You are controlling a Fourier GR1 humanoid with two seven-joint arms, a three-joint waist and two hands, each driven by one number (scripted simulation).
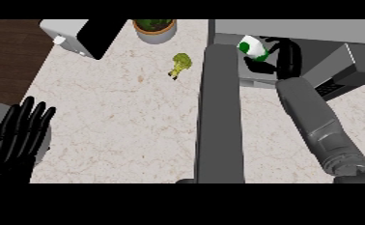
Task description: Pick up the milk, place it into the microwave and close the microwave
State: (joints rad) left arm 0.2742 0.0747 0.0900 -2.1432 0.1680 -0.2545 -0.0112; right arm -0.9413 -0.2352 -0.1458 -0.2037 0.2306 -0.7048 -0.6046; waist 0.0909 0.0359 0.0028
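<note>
Left hand (25, 132) rests spread at worktop (121, 108) edge; right hand (281, 55) curled round milk (253, 49) inside microwave (285, 28); next: release, withdraw, swing door (221, 118) shut.

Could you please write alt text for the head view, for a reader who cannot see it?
The right hand, curled round the milk, holds it at the microwave opening, beside the open door. The left hand rests open at the left edge. Broccoli, a potted plant and a toaster sit on the counter.
</note>
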